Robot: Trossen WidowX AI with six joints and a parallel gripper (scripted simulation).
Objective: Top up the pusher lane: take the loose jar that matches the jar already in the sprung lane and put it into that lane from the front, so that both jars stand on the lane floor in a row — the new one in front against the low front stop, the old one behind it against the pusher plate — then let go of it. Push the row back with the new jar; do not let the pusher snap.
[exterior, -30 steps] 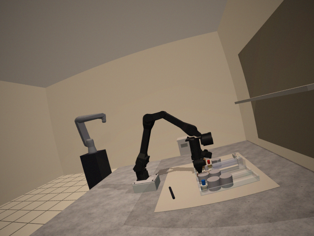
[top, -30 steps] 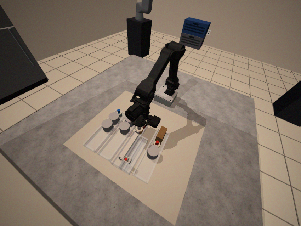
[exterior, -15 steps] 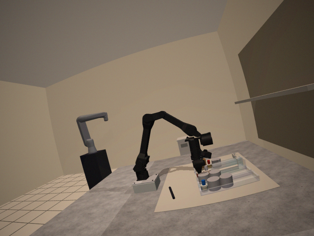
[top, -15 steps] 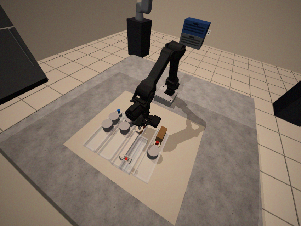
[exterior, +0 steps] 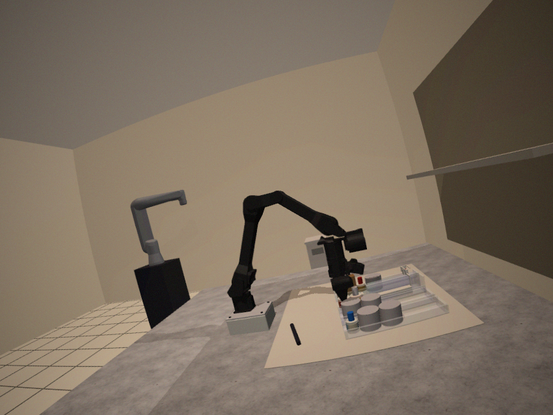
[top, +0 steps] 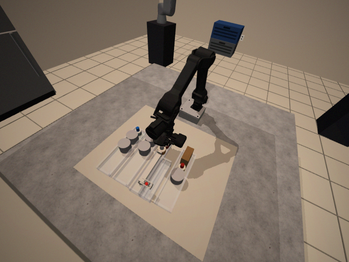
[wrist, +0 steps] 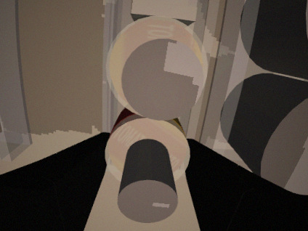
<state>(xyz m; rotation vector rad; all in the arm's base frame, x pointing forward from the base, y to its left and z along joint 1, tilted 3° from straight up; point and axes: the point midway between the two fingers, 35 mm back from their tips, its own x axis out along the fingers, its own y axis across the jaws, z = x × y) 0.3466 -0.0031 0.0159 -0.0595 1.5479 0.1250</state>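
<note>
My gripper [wrist: 147, 144] [exterior: 340, 296] is shut on a jar with a pale shoulder, a dark grey knob and a red and yellow body [wrist: 117, 156]; its red side just shows in the top view [top: 167, 146]. The matching old jar [wrist: 160, 80] [top: 161, 150] [exterior: 354, 295] stands upright in the sprung lane, directly behind the held jar. The two overlap in the wrist view; I cannot tell whether they touch. A pale block [wrist: 163, 9] is behind the old jar. The held jar's base, its height above the floor and the front stop are hidden.
Grey cylinders [top: 124, 144] [exterior: 390, 312] and a blue-capped jar [top: 137, 129] [exterior: 350, 316] stand in side lanes. Opposite are a red-capped jar [top: 182, 166] [exterior: 360, 281], a grey cylinder [top: 177, 175] and a brown block [top: 187, 155]. A black stick [exterior: 295, 334] lies beside the tray.
</note>
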